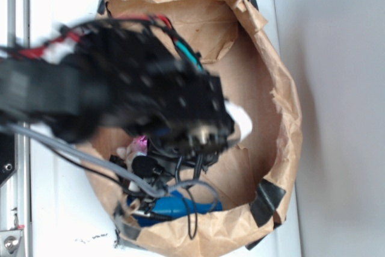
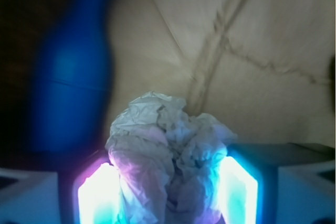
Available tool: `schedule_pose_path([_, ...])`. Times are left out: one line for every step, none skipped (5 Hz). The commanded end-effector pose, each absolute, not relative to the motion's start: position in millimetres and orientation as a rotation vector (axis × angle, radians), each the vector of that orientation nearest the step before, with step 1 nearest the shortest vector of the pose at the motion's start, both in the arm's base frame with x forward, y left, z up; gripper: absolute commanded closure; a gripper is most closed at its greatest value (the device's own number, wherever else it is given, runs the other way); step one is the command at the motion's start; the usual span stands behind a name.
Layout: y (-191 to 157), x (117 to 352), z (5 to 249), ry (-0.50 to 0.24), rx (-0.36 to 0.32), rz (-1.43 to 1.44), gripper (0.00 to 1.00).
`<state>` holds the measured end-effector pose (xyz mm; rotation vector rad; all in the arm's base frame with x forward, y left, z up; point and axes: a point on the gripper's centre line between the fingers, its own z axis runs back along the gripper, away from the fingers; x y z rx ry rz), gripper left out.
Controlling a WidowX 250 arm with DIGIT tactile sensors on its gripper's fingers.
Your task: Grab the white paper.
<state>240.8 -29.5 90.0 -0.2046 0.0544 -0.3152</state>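
Note:
The white paper [image 2: 168, 150] is a crumpled wad squeezed between my two glowing fingers [image 2: 97, 195] in the wrist view. My gripper [image 2: 168, 198] is shut on it, both pads pressed against its sides. In the exterior view the black arm covers the left and middle part of the bin; the gripper [image 1: 231, 126] sits at its right end and only a white edge of the paper [image 1: 242, 121] shows past it. The paper hangs above the tan brown paper floor [image 2: 262, 40].
A tan brown paper sheet lines a round bin [image 1: 283, 88]. A blue bottle-like object [image 2: 73, 87] stands to the left of the gripper, and shows at the bin's near side [image 1: 174, 204]. A small pink item [image 1: 139, 144] and grey cables [image 1: 90, 154] lie under the arm.

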Motion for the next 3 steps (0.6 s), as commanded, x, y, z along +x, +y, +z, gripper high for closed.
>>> schedule_pose_path([18.6, 244.2, 180.8, -0.262, -0.104, -0.107, 1.0])
schedule_pose_path([24.2, 234.3, 199.4, -0.326, -0.059, 0.001, 1.0])
schedule_pose_path([28.0, 232.1, 208.4, -0.276, -0.014, 0.026, 1.0])
